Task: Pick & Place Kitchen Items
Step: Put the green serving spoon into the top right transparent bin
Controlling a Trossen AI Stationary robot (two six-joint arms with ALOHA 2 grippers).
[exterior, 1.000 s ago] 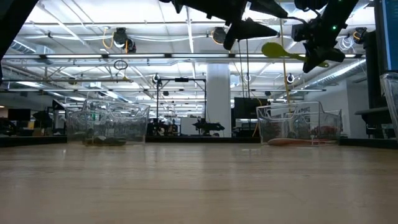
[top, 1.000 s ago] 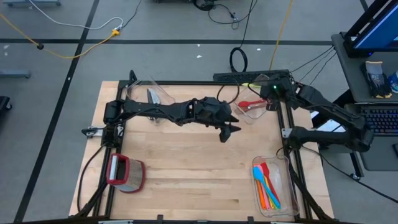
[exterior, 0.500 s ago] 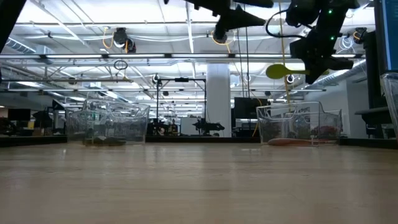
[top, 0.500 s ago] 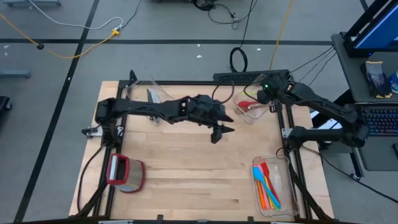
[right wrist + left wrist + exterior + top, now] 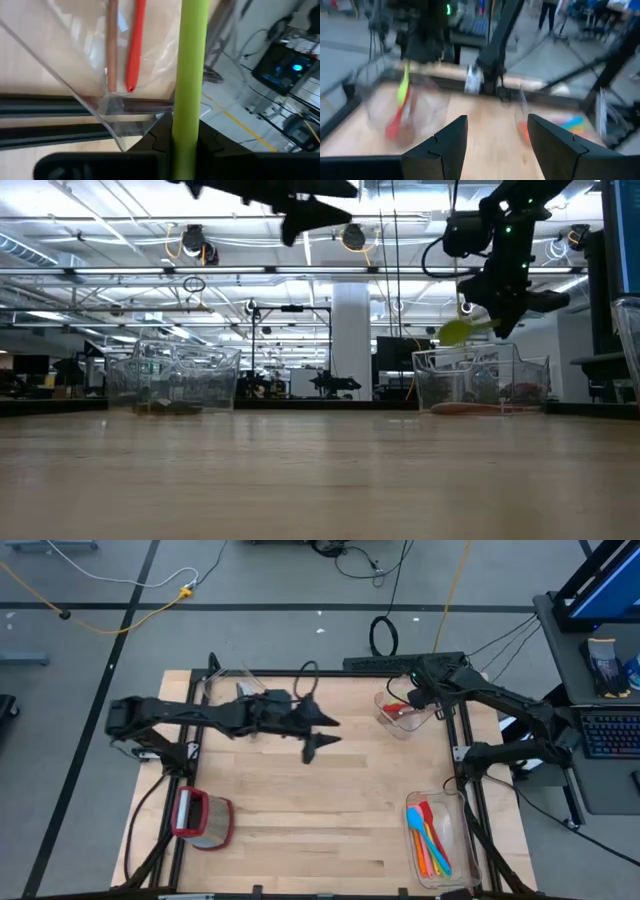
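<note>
You are looking at a pale wooden table point(image 5: 300, 810) framed by black rails, standing on a grey floor with cables trailing across it; from table height, a large hall with bright ceiling lights stretches behind it.

Your right gripper point(image 5: 413, 697) hangs over the clear bin point(image 5: 400, 715) at the far right corner of the table. It is clenched on a yellow-green spatula point(image 5: 189, 75), whose handle runs straight out between the dark fingers in the right wrist view. From table height the spatula's blade point(image 5: 455, 331) hangs just above the rim of that bin. Inside the bin lie a red utensil point(image 5: 134, 45) and a brown-handled one point(image 5: 112, 45), side by side.

Your left gripper point(image 5: 312, 745) is raised over the middle of the table toward the far side, well apart from the right one. Its fingers point(image 5: 442, 147) stand apart with nothing between them.

At the far left of the table is another clear bin point(image 5: 245, 690), partly covered by the left arm. At the near right corner, a third clear bin point(image 5: 452, 830) holds a bunch of utensils point(image 5: 428, 840) in red, orange, blue and pink. At the near left sits a red-rimmed grey container point(image 5: 200, 818).
</note>
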